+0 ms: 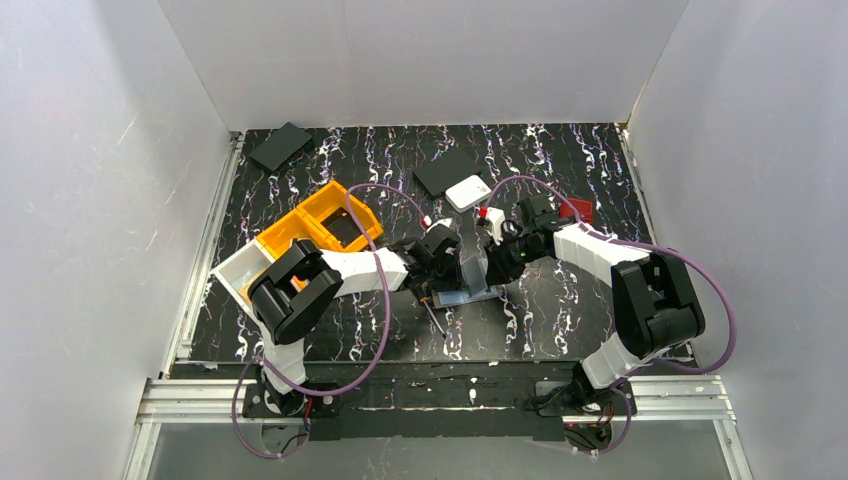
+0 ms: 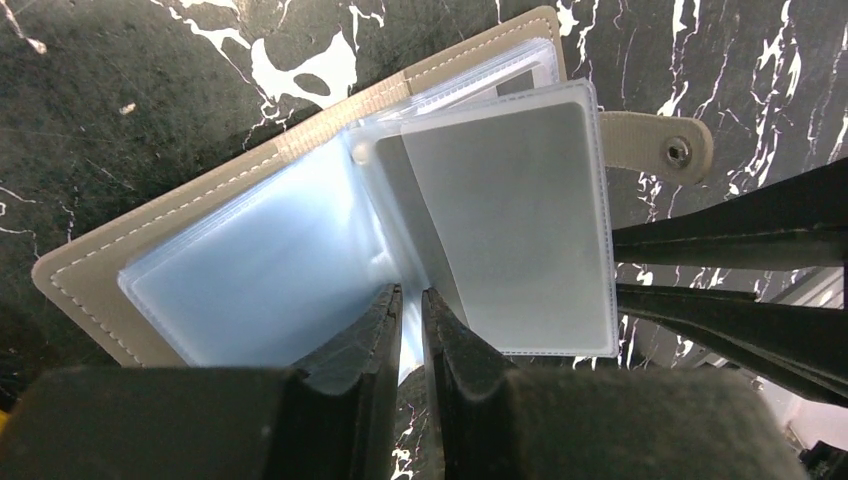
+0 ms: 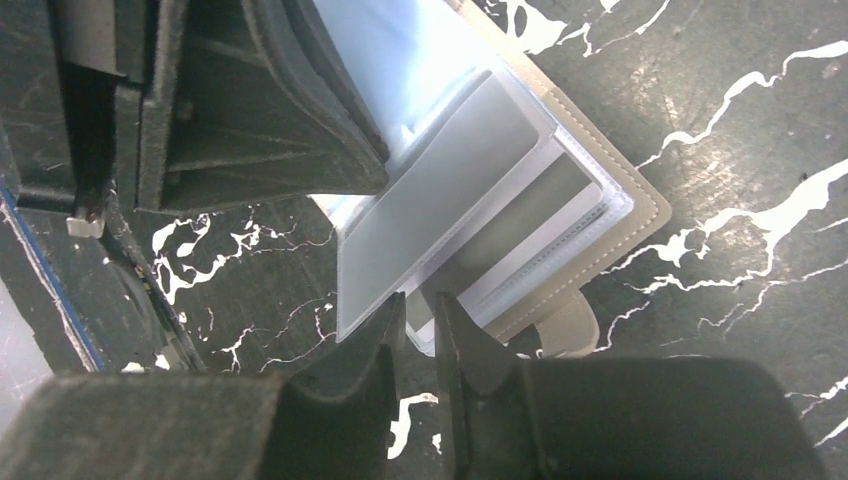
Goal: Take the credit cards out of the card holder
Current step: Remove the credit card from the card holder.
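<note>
Stitched taupe card holder (image 2: 85,280) lies open, tab toward right gripper (image 3: 420,312), whose narrow jaws' hold is unclear; left gripper (image 2: 410,305) jaws pinch a glossy sleeve (image 2: 425,240).

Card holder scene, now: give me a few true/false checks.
The card holder lies open on the table. True.
Its snap tab is fastened. False: it hangs free.
The left gripper and right gripper are both at the holder's plastic sleeves. True.
The white box sits in the orange bin. False: it lies on the table beside a black rectangle.
</note>
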Controlling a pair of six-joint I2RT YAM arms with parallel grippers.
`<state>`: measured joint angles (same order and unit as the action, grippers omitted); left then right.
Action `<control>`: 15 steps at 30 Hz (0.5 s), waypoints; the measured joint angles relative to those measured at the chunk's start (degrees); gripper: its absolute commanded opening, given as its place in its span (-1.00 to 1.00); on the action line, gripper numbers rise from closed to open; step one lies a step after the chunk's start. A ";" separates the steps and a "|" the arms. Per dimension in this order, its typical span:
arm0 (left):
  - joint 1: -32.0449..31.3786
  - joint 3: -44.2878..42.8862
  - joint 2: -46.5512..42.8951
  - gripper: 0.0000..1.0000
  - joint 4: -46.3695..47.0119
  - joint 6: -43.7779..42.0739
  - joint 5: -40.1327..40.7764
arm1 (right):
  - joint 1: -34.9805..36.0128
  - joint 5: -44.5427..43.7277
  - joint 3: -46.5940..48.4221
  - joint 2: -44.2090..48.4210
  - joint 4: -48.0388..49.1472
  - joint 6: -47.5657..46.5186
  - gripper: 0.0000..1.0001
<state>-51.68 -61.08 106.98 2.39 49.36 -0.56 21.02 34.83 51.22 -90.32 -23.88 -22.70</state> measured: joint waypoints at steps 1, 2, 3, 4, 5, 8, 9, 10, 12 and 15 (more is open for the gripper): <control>0.17 0.37 -0.09 -0.71 0.63 0.20 -0.42 | 0.00 0.46 0.00 0.00 -0.09 -0.11 -0.47; 0.37 0.81 -0.24 -0.71 1.18 0.39 -0.90 | 0.00 0.94 0.00 0.00 -0.17 -0.24 -0.47; 0.57 1.29 -0.37 -0.70 1.88 0.66 -1.49 | 0.04 1.42 0.00 0.00 -0.26 -0.44 -0.47; 0.74 1.66 -0.48 -0.69 2.38 0.94 -1.95 | 0.15 1.81 0.00 0.00 -0.35 -0.66 -0.46; 0.90 1.90 -0.52 -0.69 2.78 1.22 -2.36 | 0.26 2.19 0.00 0.00 -0.42 -0.90 -0.46; 1.22 2.43 -0.59 -0.67 3.69 1.90 -3.72 | 0.83 3.17 0.00 0.00 -0.48 -1.44 -0.46; 1.33 2.51 -0.59 -0.67 3.87 2.08 -4.13 | 0.98 3.37 0.00 0.02 -0.50 -1.51 -0.45; 1.40 2.60 -0.61 -0.66 3.98 2.27 -4.57 | 1.29 3.65 0.00 0.02 -0.55 -1.55 -0.45; 1.49 3.02 -0.81 -0.64 4.20 2.67 -5.18 | 1.66 4.11 0.00 0.02 -0.59 -1.53 -0.45; 1.46 3.91 -1.55 -0.59 4.20 3.13 -5.95 | 2.19 4.42 0.00 0.02 -0.57 -1.49 -0.45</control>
<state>-50.22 -57.17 105.43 6.59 52.49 -6.50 23.20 39.24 51.22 -90.30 -24.45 -24.18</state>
